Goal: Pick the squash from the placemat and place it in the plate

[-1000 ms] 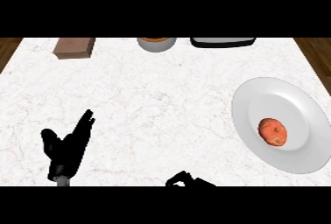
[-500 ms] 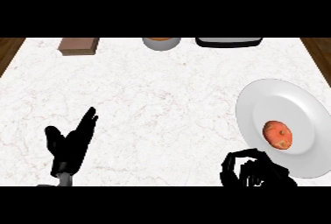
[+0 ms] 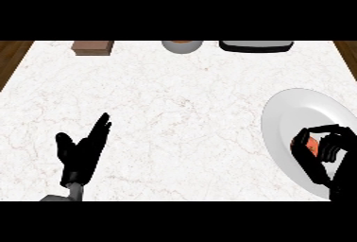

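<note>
On round white plate (image 3: 293, 113), orange squash (image 3: 313, 146).

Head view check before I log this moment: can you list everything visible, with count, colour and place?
counter: one, white marble, fills most of the view
plate: one, white, right side of the counter
squash: one, orange-red, on the plate, mostly hidden by the right hand
block: one, brown, far left edge
bowl: one, grey with orange contents, far middle edge
tray: one, black, far right edge
left hand: one, black, open, fingers up, lower left
right hand: one, black, curled round the squash over the plate
</note>
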